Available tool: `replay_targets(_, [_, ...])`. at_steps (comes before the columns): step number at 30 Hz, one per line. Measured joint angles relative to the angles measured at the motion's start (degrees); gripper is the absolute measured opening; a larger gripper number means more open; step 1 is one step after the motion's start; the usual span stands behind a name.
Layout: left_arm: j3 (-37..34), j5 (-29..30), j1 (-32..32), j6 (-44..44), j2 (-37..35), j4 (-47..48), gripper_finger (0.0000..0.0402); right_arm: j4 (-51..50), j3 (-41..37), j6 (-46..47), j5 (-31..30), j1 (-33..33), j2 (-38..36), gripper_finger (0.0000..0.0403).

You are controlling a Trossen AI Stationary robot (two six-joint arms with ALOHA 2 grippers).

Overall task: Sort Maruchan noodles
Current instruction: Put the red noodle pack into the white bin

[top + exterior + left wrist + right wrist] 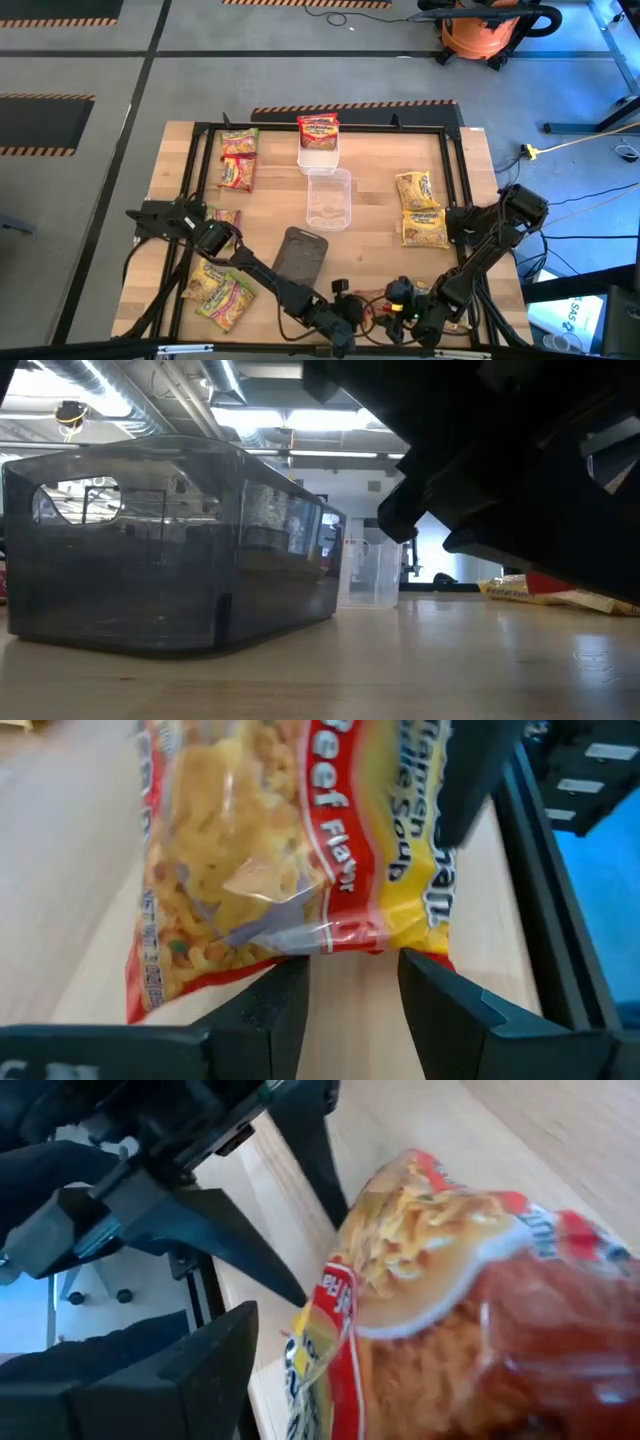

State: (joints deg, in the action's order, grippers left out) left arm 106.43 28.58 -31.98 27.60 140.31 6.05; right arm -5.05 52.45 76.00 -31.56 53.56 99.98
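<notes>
Nearest the lens, your left tool [352, 965] stands part open and holds nothing. Bare wood shows between its fingers, and the short edge of a beef-flavour packet [250, 870] lies right at their tips, held up off the counter [380, 250] by your right tool.

- **Grip:** You should close squarely across that edge and pinch the sealed seam, not the noodle block. In my judgement the glossy, crinkly film will slip and the brittle block may crack.
- **Hold:** Keep the packet level, since it is flat and floppy at the ends.

At centre sit three rigid rectangular trays with rounded corners:

- a smoky dark tray [300, 255]
- a clear tray [328, 200]
- a white tray [318, 155], which carries one red packet [318, 128]

At the right side, your right tool [455, 225] is holding a packet, its fingers spread around it. This red-orange packet [450, 1280] is the one at your left tool's tips. Its film is shiny and wrinkled, with wavy noodles printed on it.
</notes>
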Motion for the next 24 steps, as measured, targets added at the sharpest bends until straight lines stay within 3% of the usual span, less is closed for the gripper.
replay_targets(12, [0.02,-3.19,-1.04,0.1,-4.59,5.82,0.0149,-2.56,0.0,-8.7,4.36,0.04,-0.74,0.0098])
replay_targets(16, [0.13,-3.96,-2.53,-0.34,-8.38,10.68,0.0149,-2.8,0.0,-11.38,7.14,0.09,-1.6,0.0094])
replay_targets(24, [0.13,-6.3,-2.7,-0.97,-10.84,10.17,0.015,-2.43,2.36,-16.35,7.33,0.04,-1.87,0.0106])
